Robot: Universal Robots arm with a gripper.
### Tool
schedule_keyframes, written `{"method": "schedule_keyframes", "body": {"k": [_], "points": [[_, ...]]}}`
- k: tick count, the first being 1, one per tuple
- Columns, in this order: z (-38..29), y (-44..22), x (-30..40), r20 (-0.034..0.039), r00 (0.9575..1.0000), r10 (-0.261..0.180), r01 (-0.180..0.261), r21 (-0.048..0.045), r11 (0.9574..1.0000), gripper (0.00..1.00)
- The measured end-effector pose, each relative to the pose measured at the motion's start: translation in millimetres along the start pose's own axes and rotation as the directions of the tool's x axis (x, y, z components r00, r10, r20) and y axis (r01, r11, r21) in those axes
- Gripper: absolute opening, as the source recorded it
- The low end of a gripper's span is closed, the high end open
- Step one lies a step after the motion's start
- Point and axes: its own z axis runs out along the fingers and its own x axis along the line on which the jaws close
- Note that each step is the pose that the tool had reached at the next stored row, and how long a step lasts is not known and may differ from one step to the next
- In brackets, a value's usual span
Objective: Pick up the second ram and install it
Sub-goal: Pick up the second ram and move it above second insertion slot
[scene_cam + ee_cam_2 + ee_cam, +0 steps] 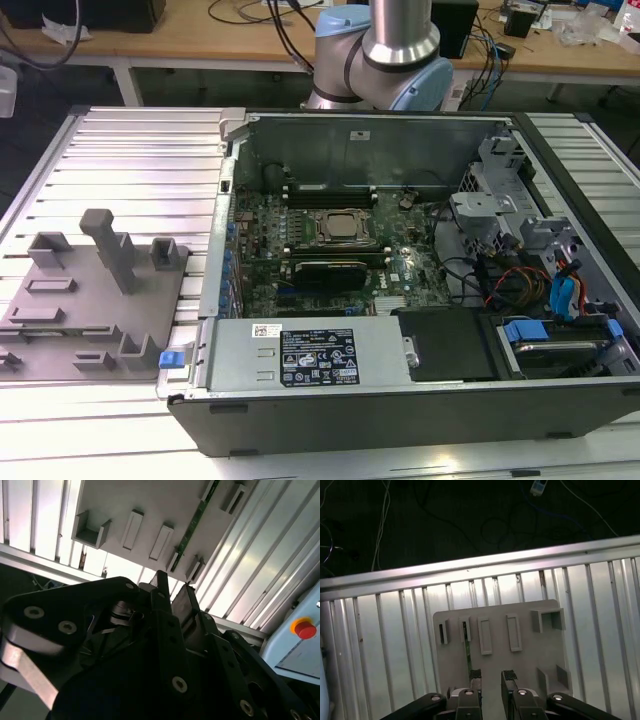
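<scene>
Claw (492, 677) hovers over grey holder plate (525, 665); fingers narrowly parted, gripping nothing (we see bare plate through gap). Ram stick (468, 652) stands on edge in slot of holder plate, thin green strip, just beside one fingertip in first wrist view; whether they touch, we cannot tell. Ribbed metal worktop (390, 640) lies under holder plate, extending on all sides of it.

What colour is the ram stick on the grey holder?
The ram stick is green; it shows best in the second wrist view.
</scene>
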Motion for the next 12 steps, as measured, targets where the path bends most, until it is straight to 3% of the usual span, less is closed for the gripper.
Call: {"method": "schedule_keyframes", "body": {"k": [12], "points": [[15.6,-0.5,-0.2,0.0,1.0,0.0,0.0,-0.0001,1.0,0.3]]}}
